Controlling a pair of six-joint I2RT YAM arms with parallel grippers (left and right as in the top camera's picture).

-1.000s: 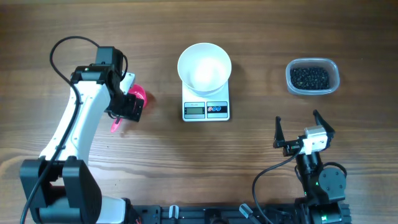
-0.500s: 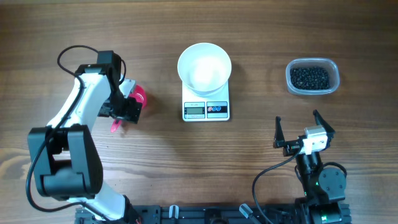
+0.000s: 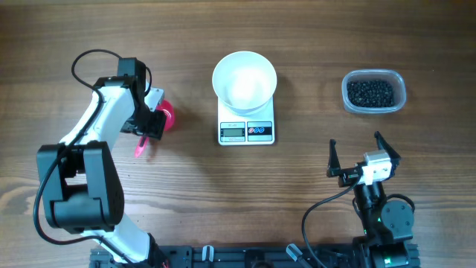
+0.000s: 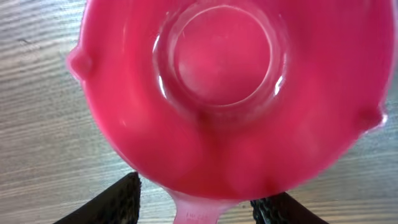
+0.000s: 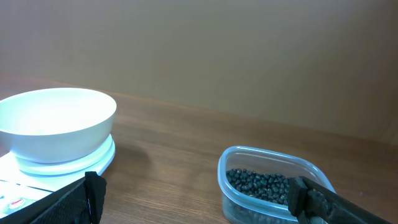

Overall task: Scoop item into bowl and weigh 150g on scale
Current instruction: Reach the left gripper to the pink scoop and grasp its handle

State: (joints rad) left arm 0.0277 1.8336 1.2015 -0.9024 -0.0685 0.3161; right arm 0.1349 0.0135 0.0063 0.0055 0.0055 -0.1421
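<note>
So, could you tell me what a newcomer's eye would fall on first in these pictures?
Probably the bright pink scoop on the left, with the left claw straddling its handle. Next comes the empty white bowl sitting on the scale at centre. Last is the clear tub of black beans at far right.

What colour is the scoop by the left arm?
Pink; the scoop shows best in the left wrist view.
</note>
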